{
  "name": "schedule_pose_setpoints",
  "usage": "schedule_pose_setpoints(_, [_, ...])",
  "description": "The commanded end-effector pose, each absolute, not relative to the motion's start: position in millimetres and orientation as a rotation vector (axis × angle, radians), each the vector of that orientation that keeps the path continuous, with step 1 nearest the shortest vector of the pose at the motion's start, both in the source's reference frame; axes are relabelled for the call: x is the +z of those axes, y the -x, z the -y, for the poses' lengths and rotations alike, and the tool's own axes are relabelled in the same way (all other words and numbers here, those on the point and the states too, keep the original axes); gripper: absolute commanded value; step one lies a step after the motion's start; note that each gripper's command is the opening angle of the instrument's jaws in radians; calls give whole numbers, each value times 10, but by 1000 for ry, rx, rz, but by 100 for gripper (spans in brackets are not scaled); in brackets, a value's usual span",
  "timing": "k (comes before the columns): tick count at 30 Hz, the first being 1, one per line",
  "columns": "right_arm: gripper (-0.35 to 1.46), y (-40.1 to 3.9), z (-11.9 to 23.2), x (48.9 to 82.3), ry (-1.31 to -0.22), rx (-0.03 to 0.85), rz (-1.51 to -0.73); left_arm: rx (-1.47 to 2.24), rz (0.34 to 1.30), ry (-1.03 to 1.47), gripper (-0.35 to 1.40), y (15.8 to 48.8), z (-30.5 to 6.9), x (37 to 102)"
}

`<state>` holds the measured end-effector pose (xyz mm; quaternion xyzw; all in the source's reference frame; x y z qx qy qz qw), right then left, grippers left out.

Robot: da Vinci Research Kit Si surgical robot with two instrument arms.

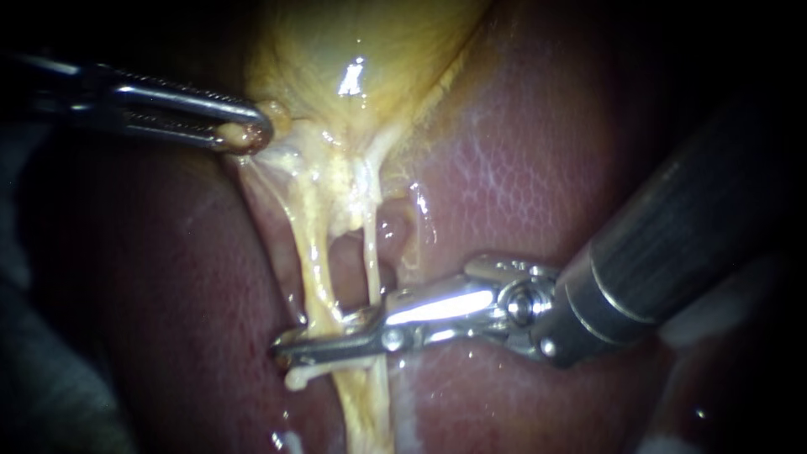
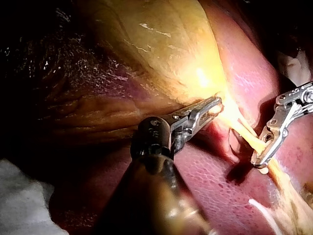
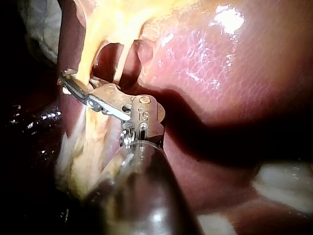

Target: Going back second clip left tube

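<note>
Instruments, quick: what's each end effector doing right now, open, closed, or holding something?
Left instrument: closed on the edge of the gallbladder.
Right instrument: the left tube is between its jaws; open or closed cannot be told.

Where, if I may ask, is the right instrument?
In the endoscope view, the right instrument enters from the right, tip across the tubes beneath the gallbladder.

I can read no text, label or number here. My right instrument (image 3: 68,84) bears a small mark (image 3: 142,115) on its wrist, illegible.
</note>
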<state>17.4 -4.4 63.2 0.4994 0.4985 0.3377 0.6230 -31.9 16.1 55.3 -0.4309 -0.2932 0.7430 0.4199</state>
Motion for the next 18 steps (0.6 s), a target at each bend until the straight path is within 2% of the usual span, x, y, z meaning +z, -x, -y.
schedule_pose_setpoints(1, [-24, -175, 44, 632, -1153, 778, -1159, 1862, 736, 1080, -35, 319, -161, 553])
schedule_pose_setpoints(3, [8, -178, 44, 632, -1152, 775, -1174, 1862, 736, 1080, -35, 319, -161, 553])
schedule_pose_setpoints(5, [31, -180, 43, 632, -1118, 742, -1177, 1862, 736, 1080, -35, 319, -161, 553])
schedule_pose_setpoints(6, [37, -181, 43, 633, -1099, 723, -1179, 1862, 736, 1080, -35, 319, -161, 553])
schedule_pose_setpoints(9, [44, -186, 40, 636, -1034, 681, -1179, 1862, 735, 1080, -35, 319, -161, 553])
schedule_pose_setpoints(18, [49, -178, 29, 647, -887, 651, -1211, 1863, 736, 1080, -35, 319, -161, 553])
